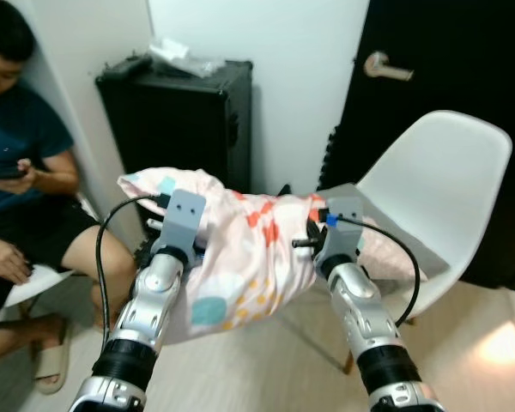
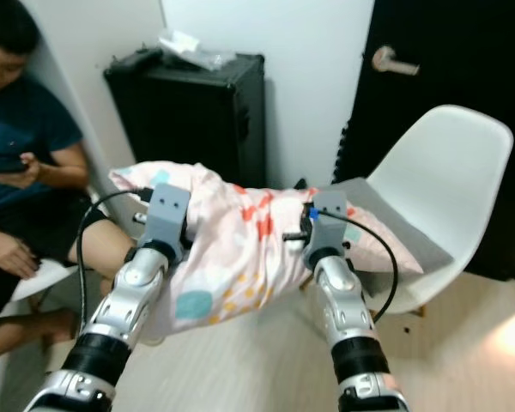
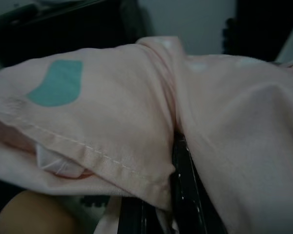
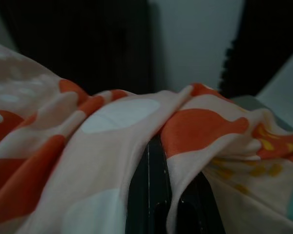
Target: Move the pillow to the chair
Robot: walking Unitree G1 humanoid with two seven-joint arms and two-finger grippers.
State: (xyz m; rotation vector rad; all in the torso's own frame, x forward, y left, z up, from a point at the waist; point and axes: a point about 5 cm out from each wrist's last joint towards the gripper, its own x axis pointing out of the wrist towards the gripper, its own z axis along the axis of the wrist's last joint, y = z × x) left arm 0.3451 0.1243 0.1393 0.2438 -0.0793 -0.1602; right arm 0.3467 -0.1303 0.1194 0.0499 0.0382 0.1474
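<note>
Pillow [image 1: 240, 257] pinched by left claw [image 3: 178, 161] and right claw [image 4: 158, 161], its end overlapping chair [image 1: 446, 172].

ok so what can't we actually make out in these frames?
- Left gripper: head views, pillow covers the jaws; wrist view shows fabric pinched.
- Right gripper: same, cloth folds over it.
- Chair seat: head views, partly hidden under the pillow's end.
- Person: cut off by the frame edge.

text: none legible | labels: none | brands: none | numbers: 0 readable
</note>
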